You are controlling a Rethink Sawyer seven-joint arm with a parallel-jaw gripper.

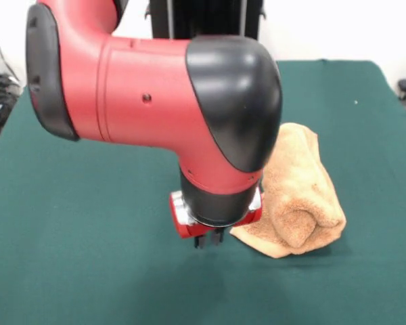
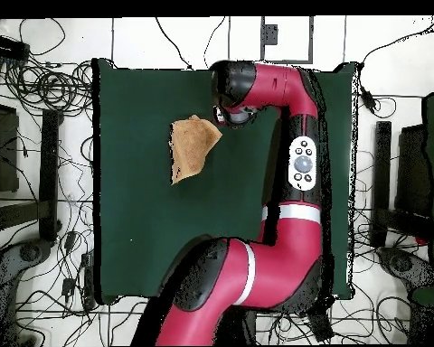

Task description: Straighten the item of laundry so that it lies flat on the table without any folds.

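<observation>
The small tan terry-cloth towel (image 1: 299,196) lies bunched and rolled over on itself on the large dark green felt-covered table (image 1: 88,257). The red and black arm's gripper (image 1: 208,239) hangs low just beside the towel's edge (whether its fingers are apart or together cannot be told).

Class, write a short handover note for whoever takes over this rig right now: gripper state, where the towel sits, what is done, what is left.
Gripper: low over the table, right beside the towel; holding nothing, open or shut cannot be told.
Towel: bunched and rolled over on itself, with a thick fold at its near end, lying toward one side of the green table.
Done: nothing visible yet.
Left: grasp an edge, pull the folds out, leave it flat.
</observation>
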